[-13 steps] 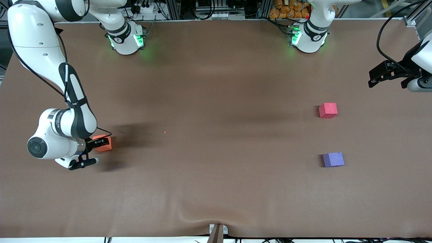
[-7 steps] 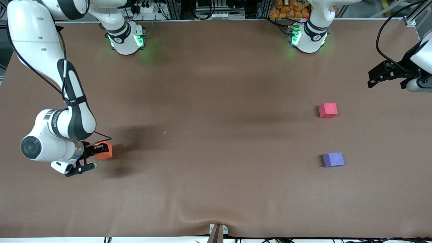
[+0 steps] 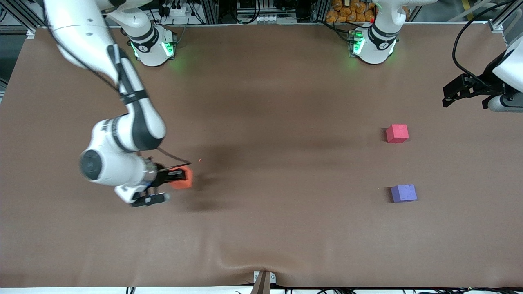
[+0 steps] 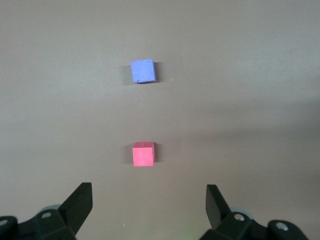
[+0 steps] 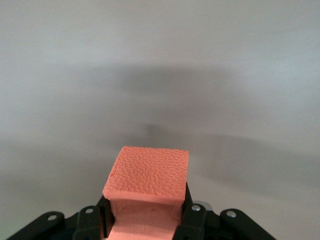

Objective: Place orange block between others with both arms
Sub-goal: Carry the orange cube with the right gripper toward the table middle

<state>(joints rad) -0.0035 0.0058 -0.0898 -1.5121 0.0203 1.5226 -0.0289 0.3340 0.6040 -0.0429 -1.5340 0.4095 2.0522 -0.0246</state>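
Observation:
My right gripper (image 3: 179, 176) is shut on the orange block (image 3: 182, 179) and holds it up over the table toward the right arm's end. In the right wrist view the orange block (image 5: 147, 180) fills the space between the dark fingers (image 5: 189, 215). The pinkish-red cube (image 3: 397, 133) and the purple-blue cube (image 3: 403, 193) rest on the table toward the left arm's end, the purple-blue one nearer the front camera. My left gripper (image 3: 455, 94) waits open at that end of the table. In the left wrist view the left gripper (image 4: 149, 200) stands open, with the pinkish-red cube (image 4: 143, 153) and the purple-blue cube (image 4: 143, 71) apart from it.
A brown mat (image 3: 261, 102) covers the whole table. A small bracket (image 3: 263, 279) sits at the table's front edge. Cables and gear line the edge by the arm bases (image 3: 153, 47).
My right arm has lifted the orange block off the mat and carried it toward the middle of the table. The left arm has barely moved. Both cubes lie as before.

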